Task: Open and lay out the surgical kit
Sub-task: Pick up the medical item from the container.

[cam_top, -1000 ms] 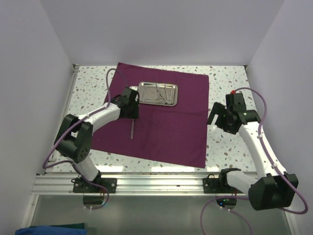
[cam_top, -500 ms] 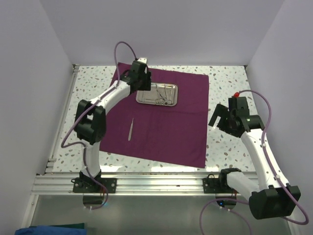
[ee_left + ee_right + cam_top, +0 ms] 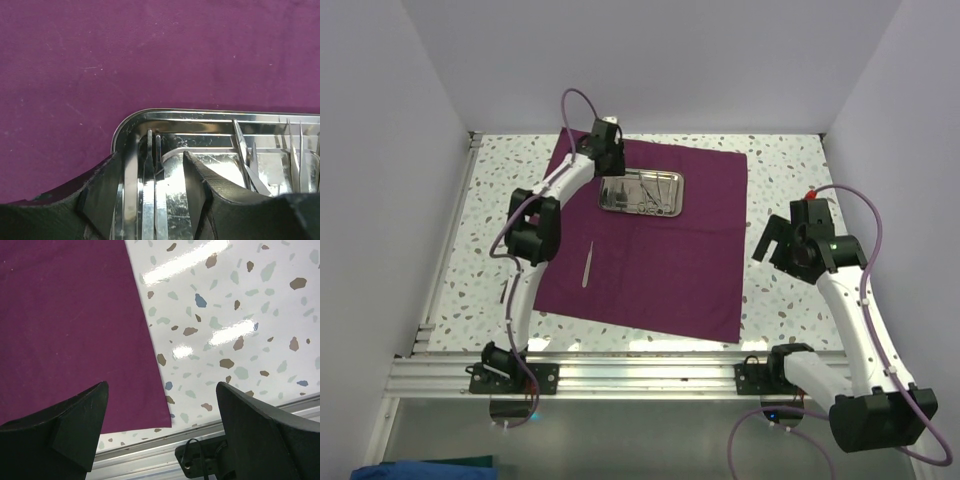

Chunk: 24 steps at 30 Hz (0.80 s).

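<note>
Cloth: A dark purple-maroon cloth wrap (image 3: 660,260) lay spread open and flat on the white speckled table (image 3: 785,170), its right edge near the right arm.
Tray: A small shiny rectangular steel tray (image 3: 614,198) sat on the far half of the cloth, left of its middle.
Instruments in tray: Thin silver scissor-like instruments (image 3: 655,192) lay jumbled inside the tray; the wrist view showed their blades (image 3: 245,155) toward its right side.
Laid-out piece: One pair of slim silver tweezers (image 3: 587,264) lay alone on the cloth, nearer the arms than the tray and well apart from it.
Left claw: The left gripper (image 3: 152,155) was stretched over the tray's left end, jaws parted. Its black fingers (image 3: 102,187) straddled a thin silver tweezer-like tool (image 3: 152,200) lying in the tray's corner. Whether the pads touched the tool could not be told.
Right claw: The right gripper (image 3: 161,390) hung with its jaws spread wide and gripped nothing. It was beside the middle of the cloth's right edge, where purple fabric met bare table.
Foreground: An aluminium rail (image 3: 640,375) ran along the table's near edge.
</note>
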### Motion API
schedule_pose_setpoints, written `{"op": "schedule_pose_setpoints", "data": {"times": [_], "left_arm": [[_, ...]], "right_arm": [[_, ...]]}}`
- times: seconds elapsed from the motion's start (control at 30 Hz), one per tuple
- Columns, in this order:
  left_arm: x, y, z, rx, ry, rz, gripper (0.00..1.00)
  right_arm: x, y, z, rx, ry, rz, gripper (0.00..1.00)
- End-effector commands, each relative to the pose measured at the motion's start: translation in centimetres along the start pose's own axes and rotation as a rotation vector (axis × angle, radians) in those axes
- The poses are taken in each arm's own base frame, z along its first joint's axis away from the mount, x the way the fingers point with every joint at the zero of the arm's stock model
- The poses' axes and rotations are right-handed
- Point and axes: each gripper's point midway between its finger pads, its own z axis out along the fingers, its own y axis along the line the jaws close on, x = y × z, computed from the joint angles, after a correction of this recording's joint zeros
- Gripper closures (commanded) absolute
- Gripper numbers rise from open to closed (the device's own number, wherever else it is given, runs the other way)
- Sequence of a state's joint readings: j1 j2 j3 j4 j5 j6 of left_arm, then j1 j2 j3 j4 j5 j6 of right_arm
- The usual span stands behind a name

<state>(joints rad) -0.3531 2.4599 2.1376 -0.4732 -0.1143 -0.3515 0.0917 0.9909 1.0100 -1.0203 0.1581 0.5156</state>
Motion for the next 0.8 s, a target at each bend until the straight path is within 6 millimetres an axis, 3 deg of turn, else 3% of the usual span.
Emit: {"op": "schedule_pose_setpoints", "data": {"times": [0.0, 0.43, 0.77], "left_arm": [[-2.0, -1.0, 0.0, 0.038, -0.048, -0.021, 0.44], [1.2, -0.1, 2.7, 0.001, 0.014, -0.003, 0.55], [4.6, 2.6, 4.8, -0.128, 0.097, 0.026, 0.82]], "right_arm": [[-1.1, -0.1, -0.5, 0.025, -0.023, 0.000, 0.07], [-1.1, 0.3, 0.8, 0.039, 0.020, -0.017, 0.07], [-0.4, -0.4, 1.0, 0.059, 0.033, -0.032, 0.07]]}}
